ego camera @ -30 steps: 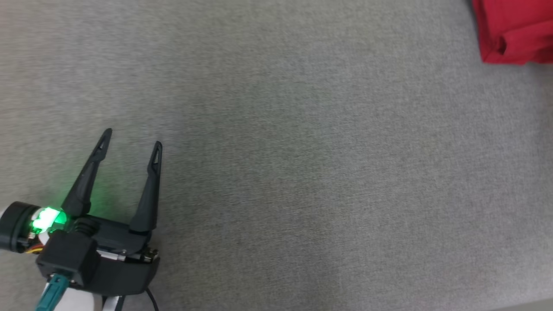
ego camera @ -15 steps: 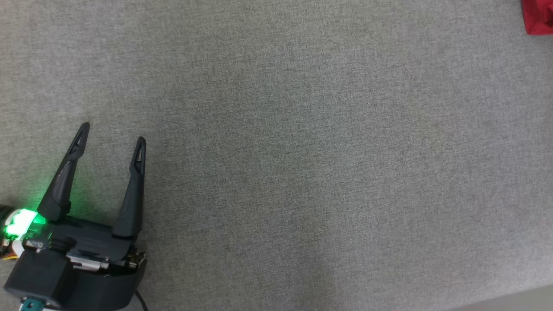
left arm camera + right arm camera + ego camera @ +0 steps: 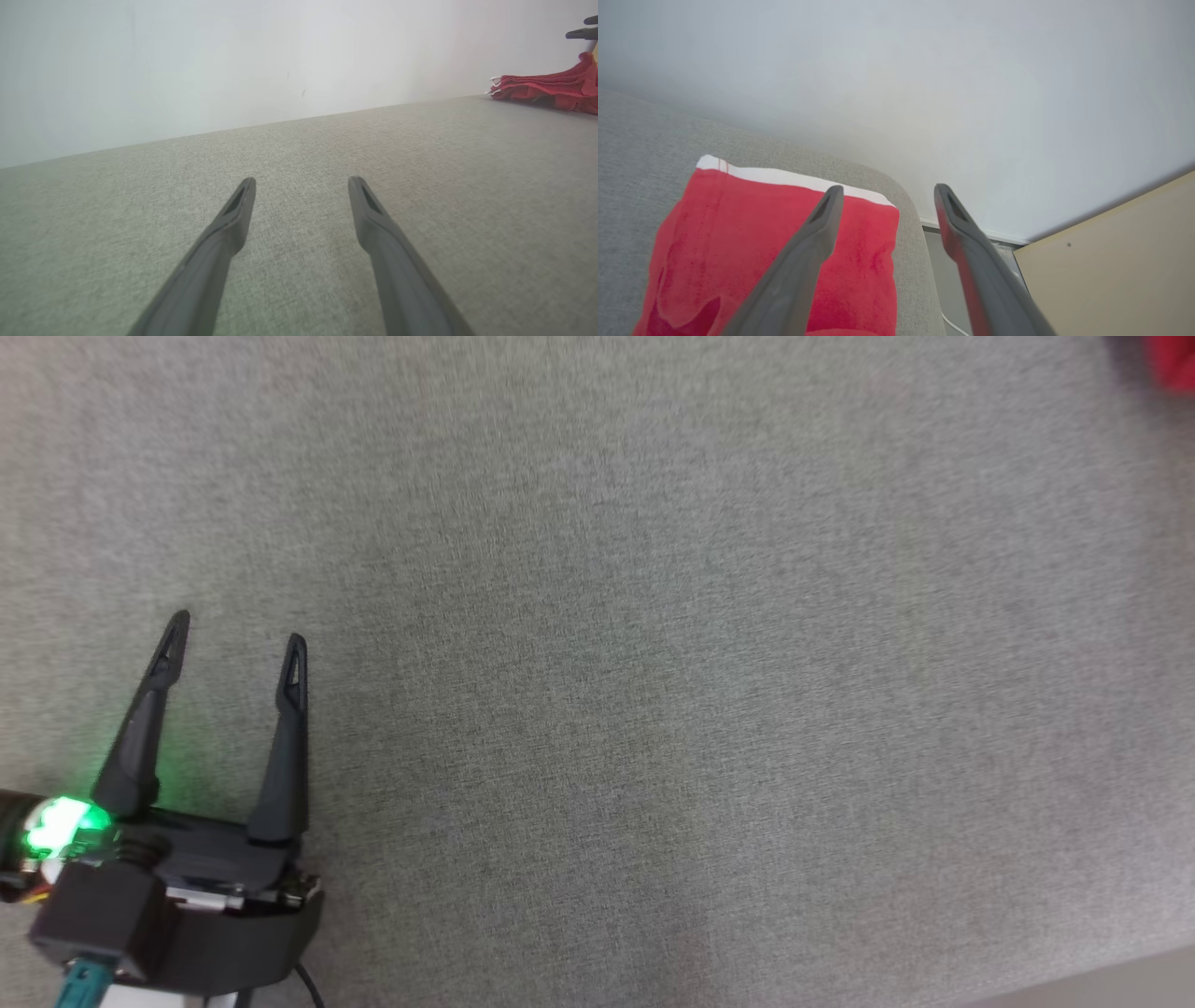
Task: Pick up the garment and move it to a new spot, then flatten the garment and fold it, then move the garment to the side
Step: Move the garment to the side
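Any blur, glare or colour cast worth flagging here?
Head view: slight motion blur, red garment soft; green lamp glow tints the grey surface by the left gripper. Left wrist view: wall washed out. Right wrist view: fingers defocused, one tinged red.

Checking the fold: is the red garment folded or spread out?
Folded: the red garment lies as a compact rectangle, layers stacked at its edge.

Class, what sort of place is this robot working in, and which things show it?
Probably an indoor workroom or lab set up for folding: a broad grey fabric-covered surface, a plain white wall behind it, and a folded red garment near the surface's corner.
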You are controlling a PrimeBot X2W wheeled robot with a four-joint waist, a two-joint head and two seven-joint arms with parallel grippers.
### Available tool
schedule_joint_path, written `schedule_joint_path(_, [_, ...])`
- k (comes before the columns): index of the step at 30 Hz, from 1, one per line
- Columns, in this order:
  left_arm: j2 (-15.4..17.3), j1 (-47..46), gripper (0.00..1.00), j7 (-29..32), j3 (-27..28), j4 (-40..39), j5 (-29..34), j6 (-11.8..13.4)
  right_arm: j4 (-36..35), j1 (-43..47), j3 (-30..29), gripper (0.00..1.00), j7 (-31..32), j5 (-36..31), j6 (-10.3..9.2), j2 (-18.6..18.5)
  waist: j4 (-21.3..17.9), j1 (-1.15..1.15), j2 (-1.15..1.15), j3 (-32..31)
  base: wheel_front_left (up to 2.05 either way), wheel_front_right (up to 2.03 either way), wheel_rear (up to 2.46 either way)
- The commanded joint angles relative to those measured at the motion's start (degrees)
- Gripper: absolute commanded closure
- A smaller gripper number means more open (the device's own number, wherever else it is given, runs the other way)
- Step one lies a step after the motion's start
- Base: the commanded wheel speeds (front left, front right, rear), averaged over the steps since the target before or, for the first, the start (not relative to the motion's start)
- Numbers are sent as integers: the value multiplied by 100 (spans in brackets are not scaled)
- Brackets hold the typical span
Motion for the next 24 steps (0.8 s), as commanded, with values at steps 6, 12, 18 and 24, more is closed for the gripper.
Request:
schedule_joint_path(6, [-355,310,0,-27,-34,419,-171,102,-574,319,12,0,-313,214,-14,414,285,-1,0,-1044,0,0,0])
schedule_joint_path(12, [-577,733,0,-30,160,581,-208,159,-1052,964,83,0,-560,334,-14,793,596,-1,0,-1872,0,0,0])
schedule_joint_path(18, [-701,1123,0,-31,340,683,-212,175,-1369,1811,-59,0,-724,430,-14,1119,805,-1,0,-2422,0,0,0])
schedule_joint_path(24, [-824,1498,0,-32,542,729,-189,195,-1709,2947,-379,0,-828,416,-14,1497,965,-1,0,-2884,0,0,0])
